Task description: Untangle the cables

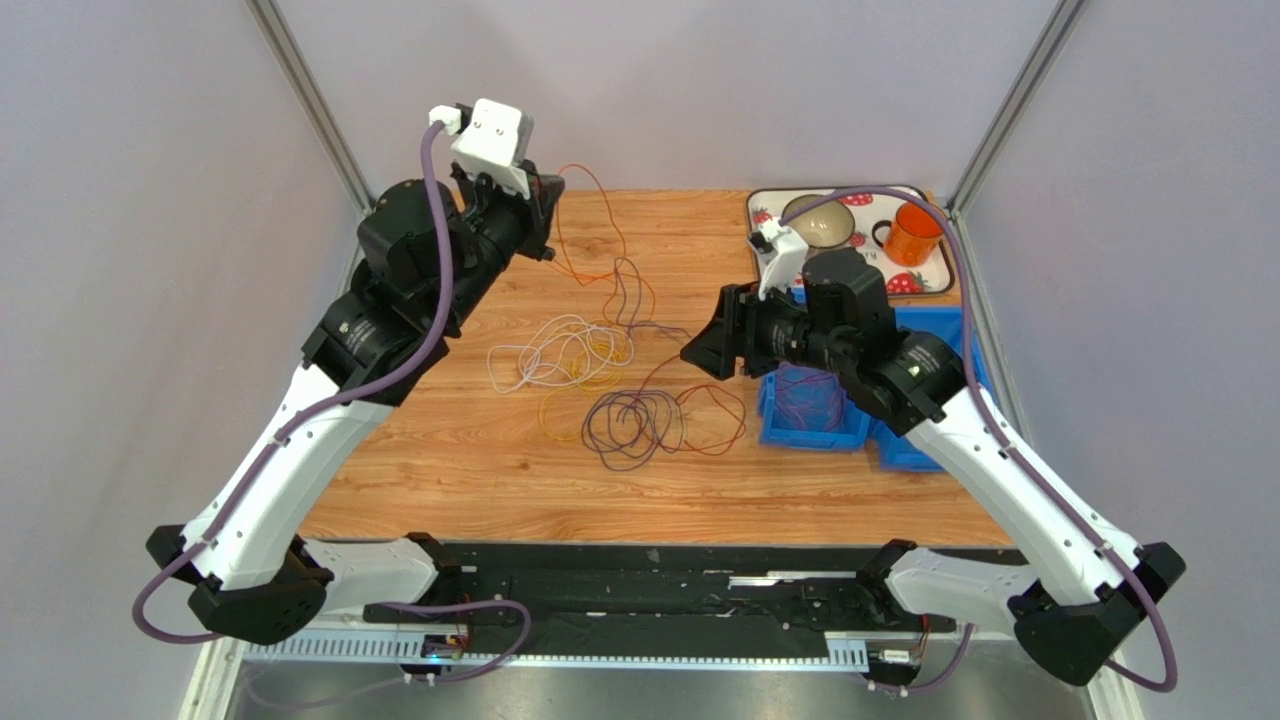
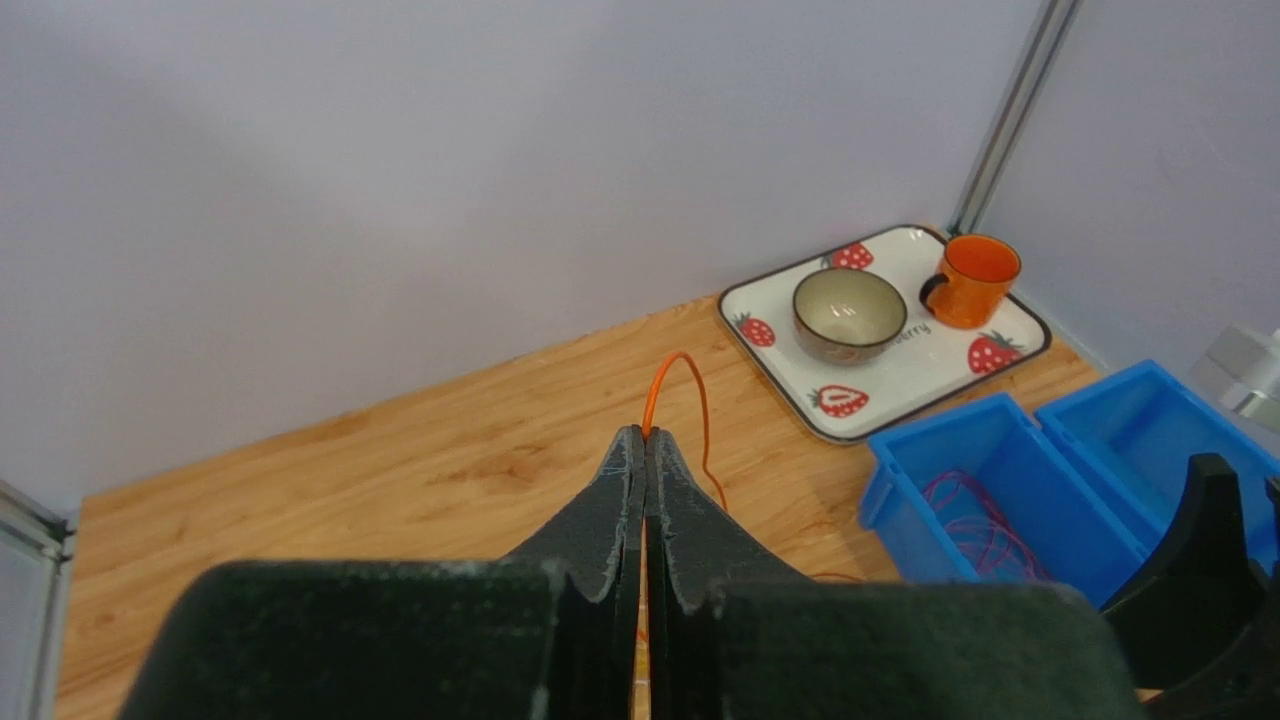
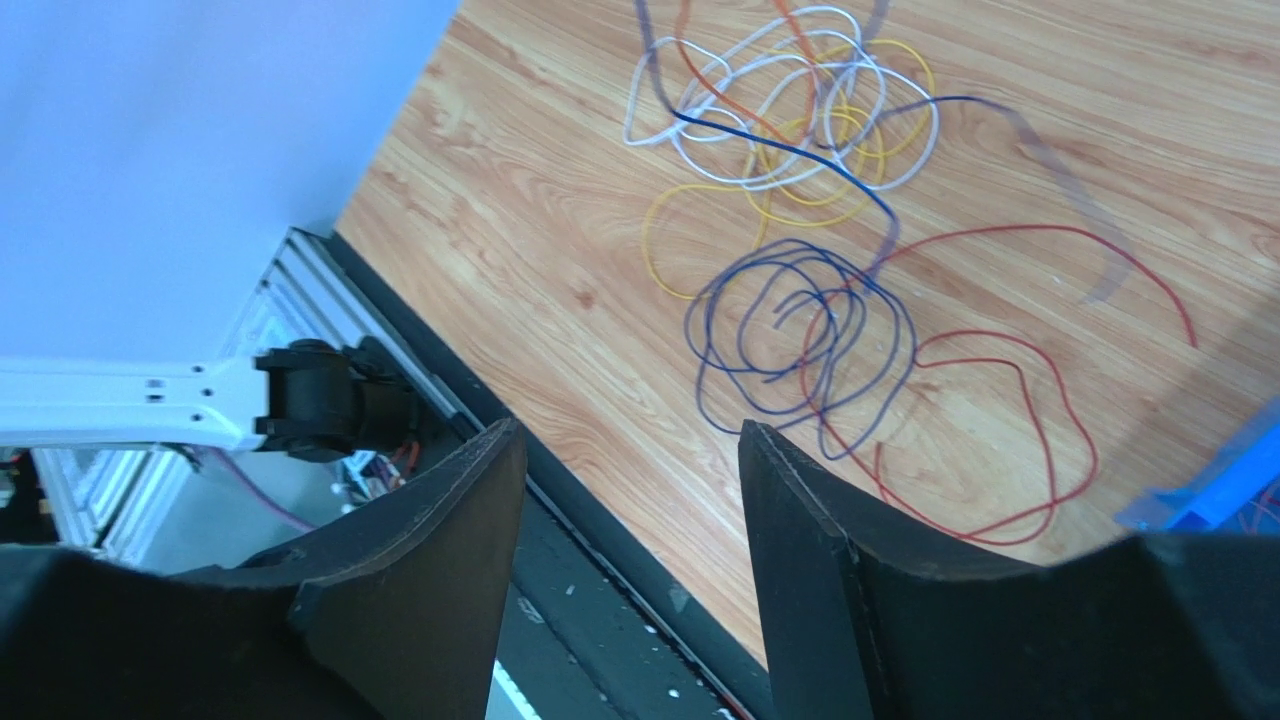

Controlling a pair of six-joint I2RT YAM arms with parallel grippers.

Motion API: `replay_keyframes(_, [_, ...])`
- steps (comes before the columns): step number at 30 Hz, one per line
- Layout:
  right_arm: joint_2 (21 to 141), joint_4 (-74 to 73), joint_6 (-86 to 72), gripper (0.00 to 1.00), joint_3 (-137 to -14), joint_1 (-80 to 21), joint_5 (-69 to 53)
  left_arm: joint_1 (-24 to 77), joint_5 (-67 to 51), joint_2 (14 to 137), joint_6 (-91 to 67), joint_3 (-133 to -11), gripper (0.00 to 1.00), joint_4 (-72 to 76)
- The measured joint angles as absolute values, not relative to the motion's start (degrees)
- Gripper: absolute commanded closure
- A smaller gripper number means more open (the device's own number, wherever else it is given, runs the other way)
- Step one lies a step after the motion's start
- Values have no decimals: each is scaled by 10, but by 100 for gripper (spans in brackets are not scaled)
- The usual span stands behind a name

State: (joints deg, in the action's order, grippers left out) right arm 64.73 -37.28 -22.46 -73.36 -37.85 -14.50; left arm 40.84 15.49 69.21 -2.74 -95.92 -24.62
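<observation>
The cables lie loose in the middle of the wooden table: a white and yellow tangle [image 1: 561, 354] [image 3: 781, 105] and a purple and red bundle [image 1: 649, 420] [image 3: 796, 323]. An orange cable [image 1: 606, 225] [image 2: 679, 365] rises from the table to my left gripper [image 1: 547, 200] [image 2: 646, 437], which is held high at the back left and is shut on it. My right gripper [image 1: 700, 356] [image 3: 628, 450] hovers open to the right of the purple bundle, above the table, with nothing between its fingers.
Two blue bins [image 1: 787, 423] [image 2: 1004, 450] stand at the right, one holding a purple cable [image 2: 974, 522]. Behind them is a strawberry tray [image 1: 927, 281] [image 2: 902, 375] with a bowl [image 1: 822, 222] and an orange mug [image 1: 911, 234]. Grey walls enclose the table.
</observation>
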Motion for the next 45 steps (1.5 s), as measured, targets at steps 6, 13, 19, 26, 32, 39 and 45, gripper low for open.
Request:
replay_keyframes(6, [633,-331,-265,45,-714,-378,-160,408,138,691,-97,-927,100,-243])
replay_keyframes(13, [685,-288,-289,47,-689,-381,-161,408,118,690,-167,-860,100,-241])
replay_keyframes(19, [735,-259,-291,48,-680,-388,-163,409,108,690,-202,-813,100,-242])
replay_keyframes(26, [774,-241,-291,50,-674,-403,-162,409,105,690,-219,-800,100,-238])
replay_keyframes(32, [806,-230,-283,50,-674,-408,-155,409,100,688,-224,-799,100,-235])
replay_keyframes(39, [833,-231,-260,50,-674,-408,-129,409,88,683,-230,-799,100,-233])
replay_keyframes(45, [847,-231,-243,50,-674,-408,-120,411,80,677,-234,-799,100,-233])
